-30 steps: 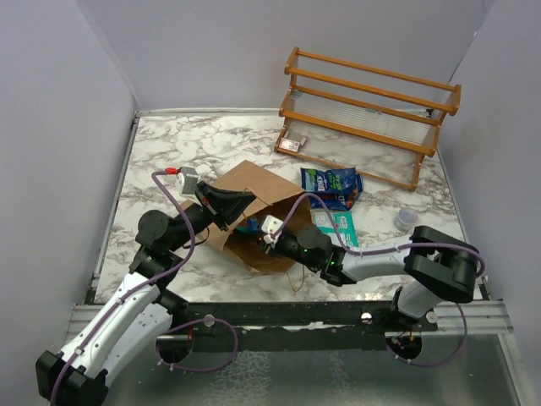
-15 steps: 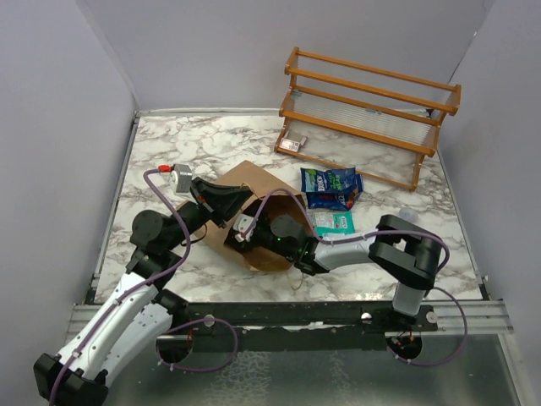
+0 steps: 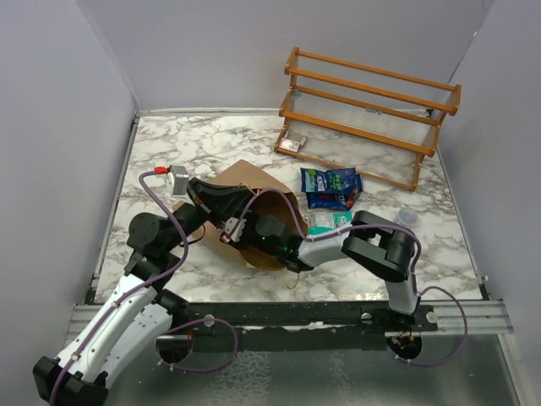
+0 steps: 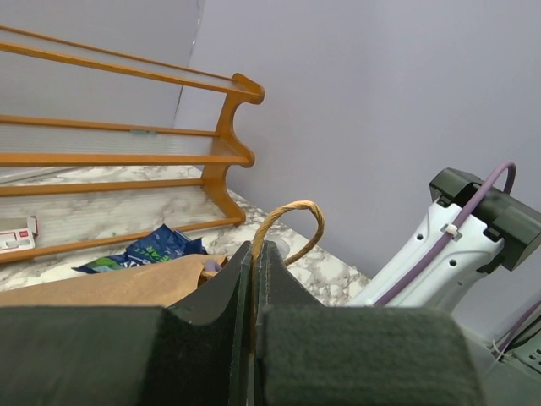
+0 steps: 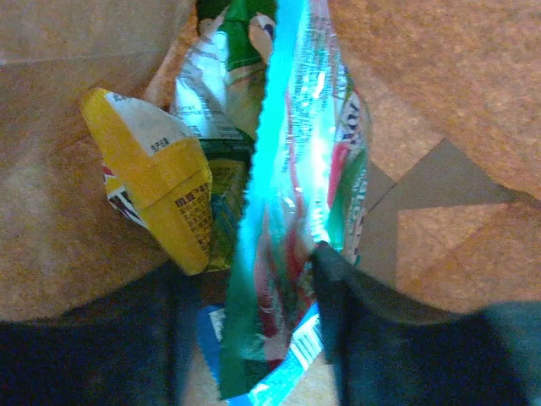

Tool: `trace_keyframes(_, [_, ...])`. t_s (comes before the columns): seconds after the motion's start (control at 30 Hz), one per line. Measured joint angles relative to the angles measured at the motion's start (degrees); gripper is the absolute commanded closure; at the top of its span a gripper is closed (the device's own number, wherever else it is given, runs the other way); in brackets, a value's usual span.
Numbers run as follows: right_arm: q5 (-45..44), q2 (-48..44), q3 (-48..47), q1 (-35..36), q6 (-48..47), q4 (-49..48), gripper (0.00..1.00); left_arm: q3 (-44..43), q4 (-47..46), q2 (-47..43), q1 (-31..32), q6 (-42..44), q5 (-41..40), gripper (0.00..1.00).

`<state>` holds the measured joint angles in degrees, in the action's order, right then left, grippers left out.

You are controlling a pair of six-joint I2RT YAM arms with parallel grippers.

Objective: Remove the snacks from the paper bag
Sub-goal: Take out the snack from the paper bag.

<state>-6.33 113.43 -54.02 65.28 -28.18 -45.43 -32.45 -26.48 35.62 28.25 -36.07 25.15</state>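
The brown paper bag [image 3: 254,188] lies on its side in the middle of the table, mouth toward the near right. My left gripper [image 3: 230,203] is shut on its twisted loop handle [image 4: 292,222] and holds the mouth up. My right gripper [image 3: 240,232] is deep inside the bag. In the right wrist view it [image 5: 254,292] is open, its fingers on either side of a teal-green packet [image 5: 292,194]; the right finger touches it. A yellow packet [image 5: 161,178] lies to the left. Two blue packets [image 3: 331,184] and a teal packet [image 3: 331,222] lie outside the bag.
A wooden rack [image 3: 372,110] stands at the back right, with a small pale box [image 3: 294,144] at its left foot. A clear cup [image 3: 407,217] sits at the right. The right arm [image 4: 439,254] shows in the left wrist view.
My right gripper has pushed leftward, deeper into the bag. My left gripper has shifted slightly up and left, still holding the handle.
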Motion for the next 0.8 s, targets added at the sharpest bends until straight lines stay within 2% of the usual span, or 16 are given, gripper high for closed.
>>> trace_keyframes(0.13, [-0.50,-0.26,-0.26,-0.04,-0.22,0.00,0.81,0.00,0.63,-0.87,0.00,0.90,-0.37,1.00])
trace_keyframes(0.3, [-1.49,-3.30,1.09,-0.11,-0.13,1.22,0.96,0.00,1.99,-2.25,0.00,2.34,-2.12,1.00])
trace_keyframes(0.67, [-1.38,-16.06,9.18,-0.13,3.13,5.84,0.97,0.63,5.18,-7.08,0.00,5.33,-9.88,1.00])
trace_keyframes(0.8, [1.14,-19.56,10.71,-0.15,4.61,8.46,0.97,0.63,5.62,-7.02,0.00,5.79,-11.63,1.00])
